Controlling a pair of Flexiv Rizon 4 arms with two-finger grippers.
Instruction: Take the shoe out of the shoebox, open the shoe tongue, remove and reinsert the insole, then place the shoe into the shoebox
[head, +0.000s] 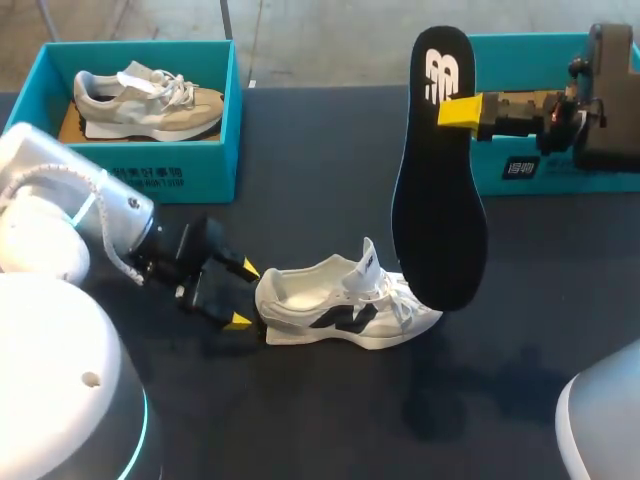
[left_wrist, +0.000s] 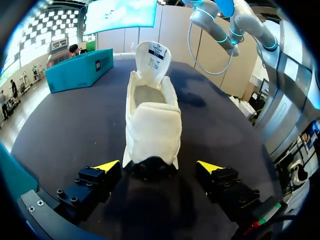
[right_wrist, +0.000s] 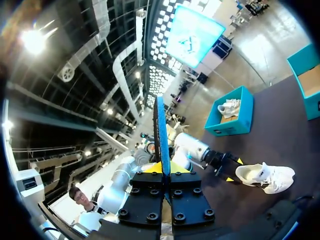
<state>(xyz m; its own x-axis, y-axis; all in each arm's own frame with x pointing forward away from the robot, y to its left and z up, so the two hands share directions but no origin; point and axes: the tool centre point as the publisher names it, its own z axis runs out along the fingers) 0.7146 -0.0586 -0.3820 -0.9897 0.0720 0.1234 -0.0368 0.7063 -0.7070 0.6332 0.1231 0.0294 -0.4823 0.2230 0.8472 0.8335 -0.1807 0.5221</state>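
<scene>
- Far left of the table (head: 300, 180) there's a teal shoebox (head: 150, 178) with a beige shoe (head: 140, 100) lying in it.
- The left gripper (head: 243, 296) is spread wide, low over the table. The white shoe's heel is right at the gap between its yellow tips, and neither tip looks to be pressing on it.
- The white shoe (head: 340, 305) sits on its sole mid-table, out of any box, with its tongue (left_wrist: 152, 57) flipped up.
- The black insole (head: 437, 190) is up in the air over the toe end.
- The right gripper (head: 460, 111) has the insole pinched tight near one end.
- A second teal shoebox (head: 520, 165) is behind that gripper.
</scene>
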